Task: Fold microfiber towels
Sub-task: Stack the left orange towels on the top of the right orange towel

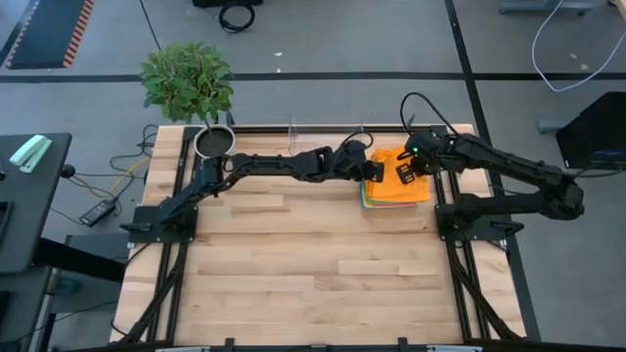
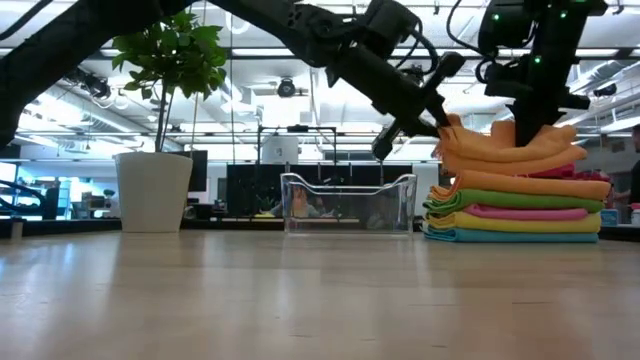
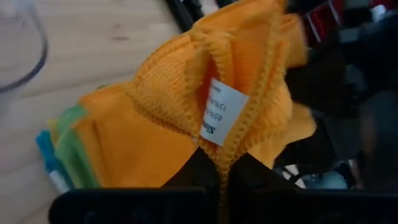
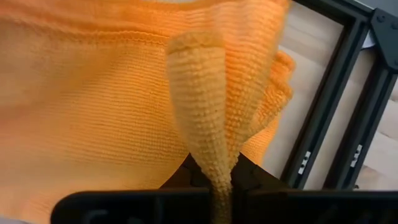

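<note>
Stack of soft, brightly coloured microfiber towels (image 1: 396, 191) at right-centre of the high view, on the pale wooden slatted table (image 1: 293, 274); in the low view, right of frame, blue at the bottom, then yellow, pink, green, orange layers. Top orange microfiber towel (image 2: 510, 150) rumpled and lifted off the stack at two spots.

Left gripper (image 1: 373, 169) reaching in from left of centre, clenched on a hemmed edge of the orange towel next to its white care label (image 3: 219, 112). Right gripper (image 1: 405, 172) just right of it in the high view, also clamped on a pinched ridge of the same towel; fold of orange cloth wedged between dark fingers in the right wrist view.

Risks, judged only:
- Both pinches thin, right at the hem; could slip out under tension once pulled apart.
- Grips close together; likely a bunched towel instead of a spread one if not separated evenly.
- Possibly a second orange layer caught underneath; cannot tell. Lifting could drag or topple the stack.
- Clear plastic bin (image 2: 348, 203) at centre of the low view and potted green plant in a white pot (image 2: 160, 130) at upper left near enough for a swinging cloth to snag.
</note>
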`<action>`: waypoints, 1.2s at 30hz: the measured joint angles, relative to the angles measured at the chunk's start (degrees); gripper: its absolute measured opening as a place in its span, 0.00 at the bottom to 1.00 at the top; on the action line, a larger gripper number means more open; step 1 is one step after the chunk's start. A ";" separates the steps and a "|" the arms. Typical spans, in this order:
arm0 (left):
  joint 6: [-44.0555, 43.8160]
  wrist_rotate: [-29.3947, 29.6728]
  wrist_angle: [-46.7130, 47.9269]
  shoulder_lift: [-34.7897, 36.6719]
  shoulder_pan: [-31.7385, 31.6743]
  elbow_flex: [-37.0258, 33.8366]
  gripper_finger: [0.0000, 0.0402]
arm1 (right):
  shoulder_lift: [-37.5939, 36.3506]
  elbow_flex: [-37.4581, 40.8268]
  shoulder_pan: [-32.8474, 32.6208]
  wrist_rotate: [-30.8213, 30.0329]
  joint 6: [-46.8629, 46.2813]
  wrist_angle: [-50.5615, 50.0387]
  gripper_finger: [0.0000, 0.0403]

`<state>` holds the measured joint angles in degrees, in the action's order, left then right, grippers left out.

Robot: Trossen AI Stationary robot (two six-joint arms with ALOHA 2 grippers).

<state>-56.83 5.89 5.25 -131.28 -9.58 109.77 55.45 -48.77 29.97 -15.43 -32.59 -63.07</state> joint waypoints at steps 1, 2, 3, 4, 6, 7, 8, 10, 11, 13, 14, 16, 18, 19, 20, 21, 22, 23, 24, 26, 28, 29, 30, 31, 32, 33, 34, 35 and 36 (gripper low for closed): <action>-0.52 0.00 -0.09 0.00 0.05 -0.62 0.04 | 0.14 0.01 0.19 0.08 0.24 0.00 0.03; -1.00 0.05 0.06 0.00 0.11 -1.28 0.04 | 0.21 0.12 0.46 0.22 0.56 0.19 0.03; -1.35 0.00 0.28 -0.07 0.13 -1.69 0.04 | 0.25 0.41 0.68 0.42 0.69 0.58 0.03; -1.92 0.00 0.18 -0.09 0.14 -2.04 0.04 | 0.32 0.89 0.77 0.53 0.69 0.89 0.03; -2.81 0.00 -0.18 -0.09 0.15 -2.36 0.04 | 0.46 2.73 0.80 1.35 0.69 1.51 0.03; -2.79 0.00 -0.18 -0.09 0.19 -2.36 0.04 | 0.51 4.07 0.76 1.66 0.65 2.30 0.03; -2.57 0.00 -0.24 -0.13 0.24 -2.38 0.05 | 0.54 5.30 0.73 1.88 0.37 3.22 0.03; -0.92 -0.07 -2.33 -1.05 0.22 -2.38 0.06 | 0.54 7.86 0.75 1.72 -0.01 5.25 0.03; 0.22 -0.24 -1.99 -1.23 0.22 -2.47 0.07 | 0.54 8.79 0.75 1.84 -0.01 6.29 0.03; 0.79 -0.50 -1.34 -1.33 0.22 -2.53 0.12 | 0.52 9.95 0.75 1.46 -0.23 8.22 0.03; 1.04 -0.53 -1.19 -1.27 0.22 -2.51 0.15 | 0.54 10.36 0.75 1.25 -0.37 8.52 0.03; 2.98 -0.65 0.13 -1.07 0.22 -2.44 0.22 | 0.56 10.66 0.83 0.21 -0.40 8.07 0.03; 4.80 -0.92 2.63 -0.88 -0.03 -2.44 0.29 | 0.56 10.67 0.84 -1.05 -0.40 8.18 0.03; 5.03 -1.01 5.03 -0.49 -0.23 -2.53 0.32 | 0.56 10.67 0.84 -1.25 -0.40 8.17 0.03; 5.05 -0.98 6.68 -0.21 -0.42 -2.53 0.36 | 0.56 10.67 0.91 -1.26 -0.35 8.23 0.03; 5.11 -0.88 7.33 0.14 -0.67 -2.52 0.39 | 0.56 10.67 1.13 -1.39 -0.18 8.36 0.03; 5.15 -0.84 9.13 0.73 -0.95 -2.52 0.41 | 0.56 10.67 1.41 -1.49 -0.16 8.43 0.03; 5.17 -0.60 10.50 1.20 -1.12 -2.53 0.44 | 0.56 10.67 1.67 -1.50 -0.14 8.39 0.03; 5.27 -0.14 10.55 1.64 -1.18 -2.51 0.46 | 0.56 10.67 1.97 -1.64 0.11 8.37 0.03; 6.91 1.76 10.77 2.36 -1.16 -2.51 0.49 | 0.56 10.67 2.63 -1.83 0.66 8.16 0.03; 8.59 3.95 9.65 3.19 -0.61 -2.51 0.50 | 0.56 10.67 3.03 -1.93 1.45 8.23 0.03; 9.56 4.47 8.42 3.59 -0.20 -2.51 0.51 | 0.56 10.67 3.07 -1.92 2.10 8.44 0.03; 10.68 4.44 5.88 3.78 0.27 -2.50 0.51 | 0.56 10.64 3.07 -1.92 2.58 8.46 0.03; 11.49 3.89 2.61 3.78 0.78 -2.42 0.51 | 0.56 10.64 3.07 -1.89 2.96 8.41 0.04; 12.41 3.05 0.23 3.80 1.27 -2.42 0.50 | 0.56 10.64 3.07 -1.87 3.25 8.44 0.05; 12.83 2.58 -1.34 3.80 1.78 -2.42 0.49 | 0.56 10.64 3.07 -1.87 3.38 8.44 0.07; 13.17 2.64 -1.76 3.76 2.22 -2.42 0.47 | 0.56 10.64 3.07 -1.89 3.30 8.41 0.10; 13.37 3.22 -1.89 3.11 2.60 -2.31 0.46 | 0.56 10.64 3.07 -1.87 3.04 8.43 0.12; 13.41 3.49 -1.58 2.56 2.85 -2.22 0.44 | 0.56 10.64 3.07 -1.84 2.77 8.49 0.15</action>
<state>-43.42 9.38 3.67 -128.73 -6.74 107.55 56.01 -38.13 33.04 -17.27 -29.83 -54.57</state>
